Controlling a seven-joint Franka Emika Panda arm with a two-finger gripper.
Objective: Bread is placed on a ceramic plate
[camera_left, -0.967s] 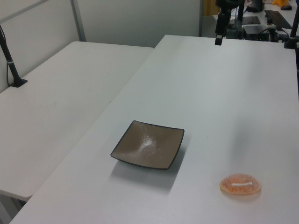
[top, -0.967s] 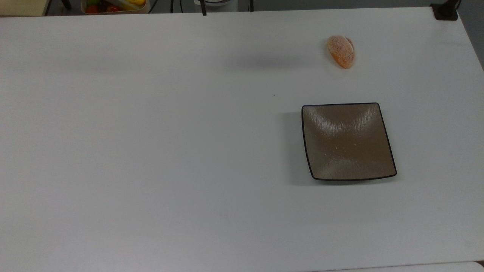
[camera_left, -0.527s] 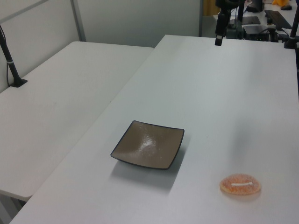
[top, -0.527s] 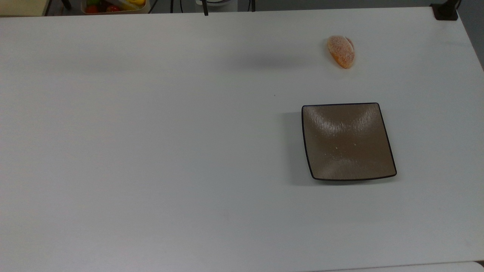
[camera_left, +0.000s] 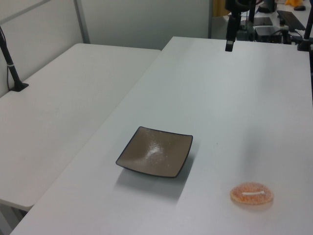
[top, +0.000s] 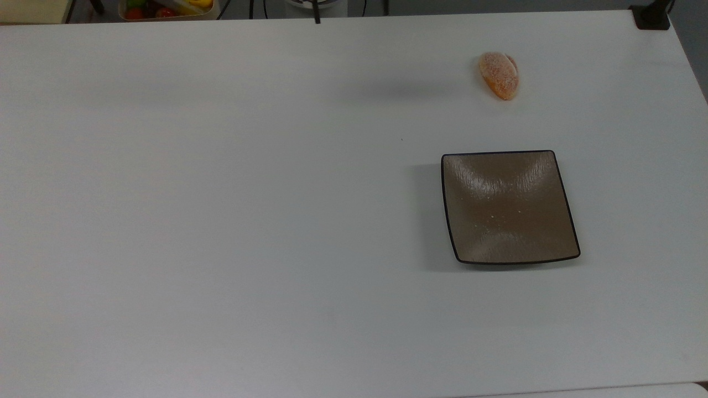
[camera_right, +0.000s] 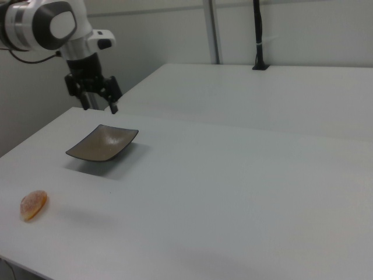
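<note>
Bread, a small oval orange-golden roll with a pale speckled crust (top: 499, 75), lies bare on the white counter (top: 221, 221), well apart from the square brown-grey ceramic plate with its thin black rim (top: 507, 207). In the top view the roll sits above the plate; in the left view it lies toward the lower right (camera_left: 251, 194) of the plate (camera_left: 155, 158); in the right view it rests near the lower left corner (camera_right: 33, 205), with the plate (camera_right: 102, 143) further back. No writing or label can be read on anything.

The white Franka arm's black two-finger gripper (camera_right: 99, 105) hangs in the air beyond the plate in the right view, its fingers spread apart and holding nothing (one dark finger (camera_left: 229, 45) also shows over the far counter edge in the left view). Nothing lies between roll and plate. A tub of coloured fruit (top: 166, 8) sits past the top view's upper edge, and a second white table (camera_left: 58, 107) stands alongside.
</note>
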